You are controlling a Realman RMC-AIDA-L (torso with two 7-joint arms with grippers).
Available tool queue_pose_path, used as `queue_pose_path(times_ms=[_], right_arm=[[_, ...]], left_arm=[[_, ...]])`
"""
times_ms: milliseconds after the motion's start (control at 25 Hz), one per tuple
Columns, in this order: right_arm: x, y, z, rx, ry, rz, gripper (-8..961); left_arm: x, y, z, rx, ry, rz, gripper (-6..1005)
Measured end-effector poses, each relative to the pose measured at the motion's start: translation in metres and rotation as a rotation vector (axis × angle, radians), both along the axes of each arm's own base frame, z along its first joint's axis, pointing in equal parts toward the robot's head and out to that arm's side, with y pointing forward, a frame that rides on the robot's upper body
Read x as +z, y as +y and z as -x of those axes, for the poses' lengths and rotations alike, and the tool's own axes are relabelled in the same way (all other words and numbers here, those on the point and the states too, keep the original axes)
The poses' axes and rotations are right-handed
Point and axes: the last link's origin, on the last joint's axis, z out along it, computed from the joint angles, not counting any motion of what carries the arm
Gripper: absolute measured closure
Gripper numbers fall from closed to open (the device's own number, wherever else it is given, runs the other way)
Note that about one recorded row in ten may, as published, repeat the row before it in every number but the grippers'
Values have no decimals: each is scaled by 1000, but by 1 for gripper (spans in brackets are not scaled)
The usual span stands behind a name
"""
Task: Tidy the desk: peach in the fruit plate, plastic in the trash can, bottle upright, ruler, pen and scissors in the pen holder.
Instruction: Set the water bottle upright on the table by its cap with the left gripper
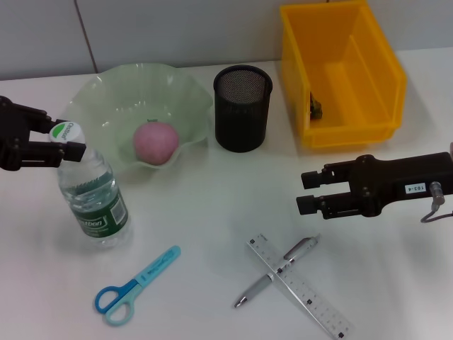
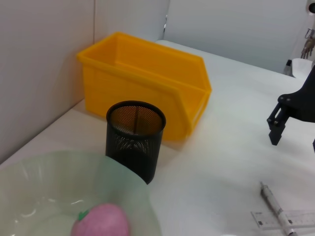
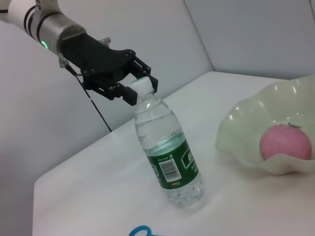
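Note:
A clear water bottle [image 1: 95,202] with a green label stands upright at the left; it also shows in the right wrist view [image 3: 170,152]. My left gripper [image 1: 65,133] is shut on its white cap, also seen in the right wrist view [image 3: 139,84]. My right gripper [image 1: 306,191] hangs open and empty at the right, above the table. The pink peach [image 1: 156,142] lies in the pale green fruit plate [image 1: 106,92]. Blue scissors [image 1: 134,287], a clear ruler [image 1: 304,290] and a silver pen [image 1: 272,275] crossing over it lie at the front. The black mesh pen holder [image 1: 243,106] stands empty.
The yellow bin [image 1: 368,71] stands at the back right with a small dark scrap [image 1: 316,108] inside. The left wrist view shows the bin [image 2: 147,78], pen holder [image 2: 135,137], peach [image 2: 101,221] and pen [image 2: 275,206]. A wall runs behind.

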Motion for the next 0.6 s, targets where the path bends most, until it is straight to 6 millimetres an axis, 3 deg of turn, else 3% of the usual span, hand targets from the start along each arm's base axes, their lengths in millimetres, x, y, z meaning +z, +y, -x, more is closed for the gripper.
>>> queue_pose_path(times_ms=[600], right_arm=[[-2, 0, 2, 8, 3, -1, 297]], left_arm=[[2, 1, 18, -6, -11, -113, 560]])
